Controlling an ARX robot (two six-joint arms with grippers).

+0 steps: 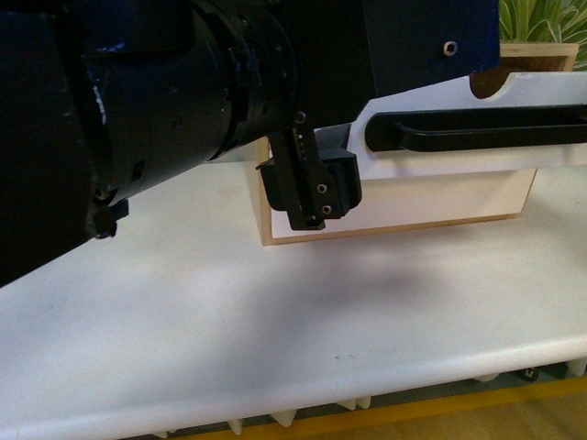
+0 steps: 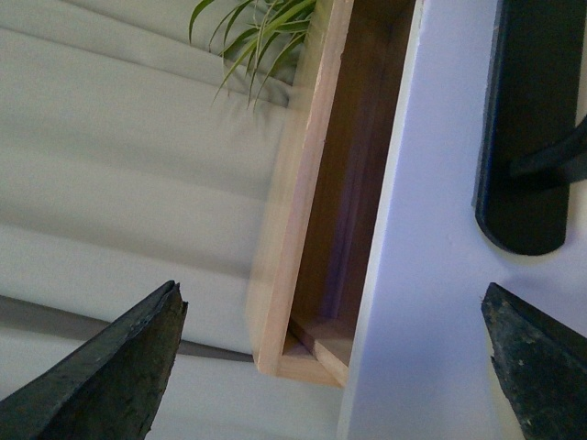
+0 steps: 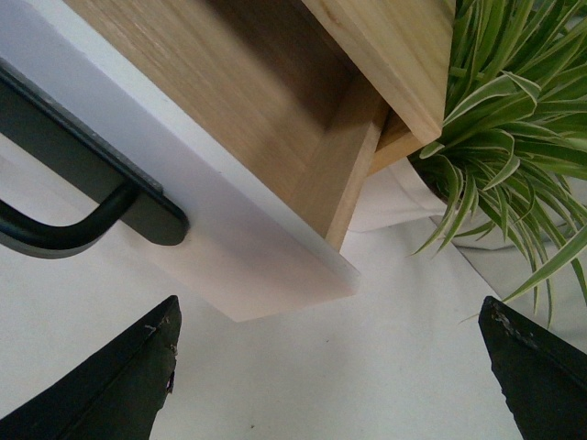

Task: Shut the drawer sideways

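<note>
Left gripper (image 1: 308, 196), jaws apart, sits just beside the drawer's (image 1: 440, 163) left end.

Bare tabletop (image 1: 275, 339) free before the pulled-out drawer (image 3: 266, 257), plant (image 3: 514, 119) near its right end

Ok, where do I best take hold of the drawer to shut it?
Probably the black bar handle: it stands off the white front of the drawer, leaving finger room behind it. Come from the front, jaws across the bar.
</note>
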